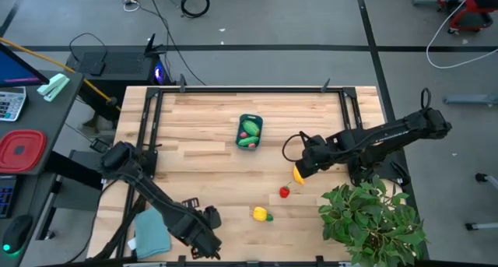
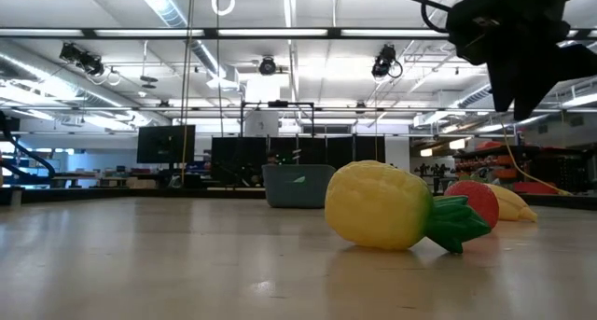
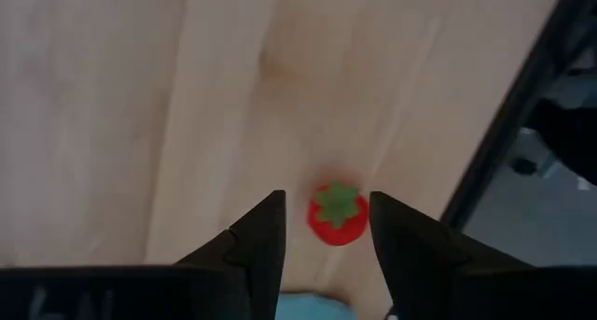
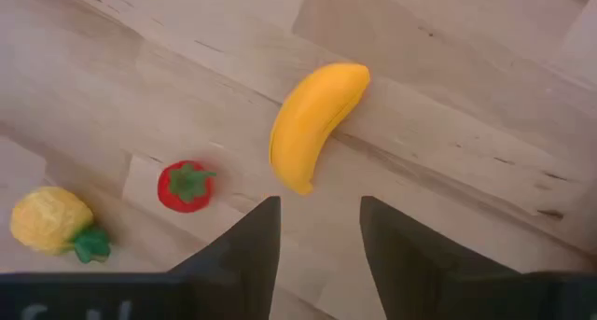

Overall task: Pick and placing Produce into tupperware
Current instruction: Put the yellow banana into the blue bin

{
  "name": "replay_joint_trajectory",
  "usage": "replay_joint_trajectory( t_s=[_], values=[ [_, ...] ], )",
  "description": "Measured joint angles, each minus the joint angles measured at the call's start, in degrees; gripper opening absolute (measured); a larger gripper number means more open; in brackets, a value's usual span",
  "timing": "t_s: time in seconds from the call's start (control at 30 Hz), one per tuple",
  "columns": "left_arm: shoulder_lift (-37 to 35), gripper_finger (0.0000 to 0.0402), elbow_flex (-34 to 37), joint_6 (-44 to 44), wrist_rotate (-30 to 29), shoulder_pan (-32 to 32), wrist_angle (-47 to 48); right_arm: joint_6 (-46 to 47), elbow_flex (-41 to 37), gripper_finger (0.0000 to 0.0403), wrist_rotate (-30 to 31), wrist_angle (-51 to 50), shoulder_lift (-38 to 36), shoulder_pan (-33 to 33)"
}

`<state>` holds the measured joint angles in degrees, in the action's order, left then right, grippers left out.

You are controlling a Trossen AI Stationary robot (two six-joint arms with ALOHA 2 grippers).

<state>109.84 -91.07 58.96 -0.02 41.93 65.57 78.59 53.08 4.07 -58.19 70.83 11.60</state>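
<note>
The teal tupperware (image 1: 250, 131) stands at the table's middle, toward the far edge, with green pieces and a small red piece inside; in the low view the tupperware (image 2: 298, 185) shows far off. My right gripper (image 1: 307, 163) hovers open just above the banana (image 4: 312, 124), which lies on the wood. A strawberry (image 1: 285, 192) and the yellow-and-green piece (image 1: 262, 214) lie nearer the near edge. My left gripper (image 1: 208, 240) is at the near edge, open, its fingers well above a second strawberry (image 3: 337, 215) on the wood.
A leafy potted plant (image 1: 373, 212) fills the near right corner, close to my right arm. A flat teal cloth (image 1: 152, 232) lies at the near left beside my left arm. A black metal frame (image 1: 249, 88) borders the table. A red container (image 1: 22, 150) sits off the table, left.
</note>
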Motion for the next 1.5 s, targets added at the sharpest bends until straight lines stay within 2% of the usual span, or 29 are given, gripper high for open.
replay_joint_trajectory(
  t_s=[0.1, 0.3, 0.5, 0.7, 0.97, 1.3, 1.4, 1.5],
  values=[
    [0.0, 0.0162, 0.0, 0.2, 0.0, 0.5, -1.6, 0.6, 0.0, 0.0158, 0.0, 0.0, 0.4, 0.6],
    [0.0, 0.0162, 0.0, 0.5, 0.0, 0.8, -4.5, -6.3, 0.0, 0.0169, 0.3, 1.8, 0.3, 0.6],
    [0.0, 0.0162, 0.0, 0.5, 0.0, 0.7, -6.9, -8.4, 0.0, 0.0185, 8.4, 2.6, 0.2, 0.0],
    [0.0, 0.0162, 0.0, 0.5, -0.2, 0.8, -8.1, -9.4, 0.0, 0.0183, 15.5, 2.7, 0.2, -0.7],
    [0.0, 0.0162, 0.0, 0.4, -0.2, 0.8, -8.0, -5.1, 0.0, 0.0177, 7.7, 3.6, 0.2, -0.5],
    [0.0, 0.0162, 0.0, 0.3, -0.2, 0.8, -8.0, -1.1, 0.0, 0.0239, 6.7, 3.5, 0.2, -0.6],
    [0.0, 0.0162, 0.0, 0.3, -0.2, 1.1, -7.9, 2.7, 0.0, 0.0256, 5.5, 3.5, 0.6, -0.2],
    [0.0, 0.0162, 0.0, 0.3, -0.3, 1.2, -7.9, 4.5, 0.0, 0.0262, 7.9, 3.4, 3.0, 1.5]
  ],
)
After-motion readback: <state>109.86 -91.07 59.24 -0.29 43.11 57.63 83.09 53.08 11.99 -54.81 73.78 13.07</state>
